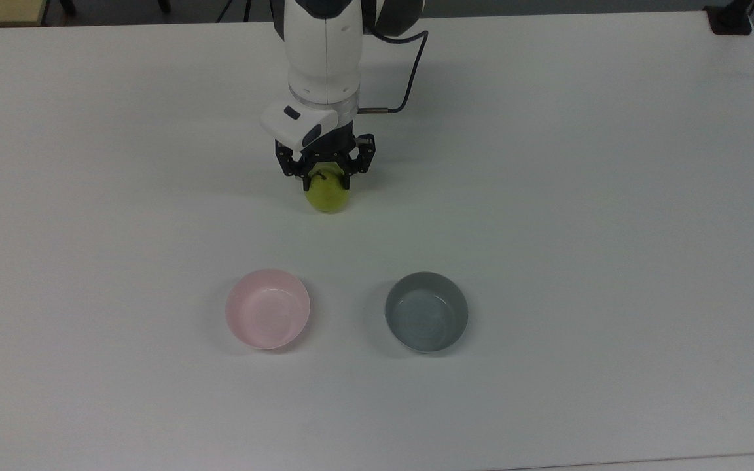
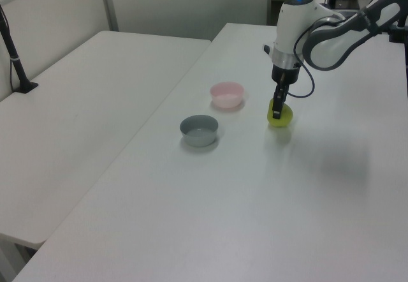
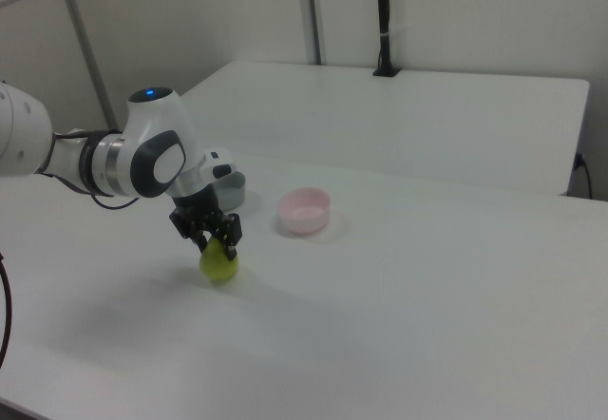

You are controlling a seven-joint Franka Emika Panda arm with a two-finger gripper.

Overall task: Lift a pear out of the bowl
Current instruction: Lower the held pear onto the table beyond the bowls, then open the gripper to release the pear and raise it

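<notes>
- The gripper (image 1: pixel 324 178) points straight down, its fingers pinching the upper part of the pear (image 1: pixel 328 195) from both sides; the pear's rounded body bulges out just below the fingertips.
- In the left view the gripper (image 2: pixel 278 108) clamps the pear (image 2: pixel 281 117) low over the table (image 1: pixel 580 196); whether the fruit touches the surface cannot be told. The right view shows the same grip (image 3: pixel 217 239) on the pear (image 3: pixel 219 264), with a soft shadow right under it.
- The pink bowl (image 1: pixel 267 309) sits well apart from the gripper, lower in the top view and slightly toward the top view's left; its inside is bare.
- The grey bowl (image 1: pixel 426 312) stands beside the pink one, toward the top view's right, also well apart from the gripper.
- The table is plain white; a second white table (image 2: pixel 76 122) adjoins it on the left view's left, where a dark post (image 2: pixel 16 55) stands on a clamp.
- Wide bare tabletop spreads on every side of the gripper; the nearest edge is the one behind the arm (image 1: pixel 324 46).
</notes>
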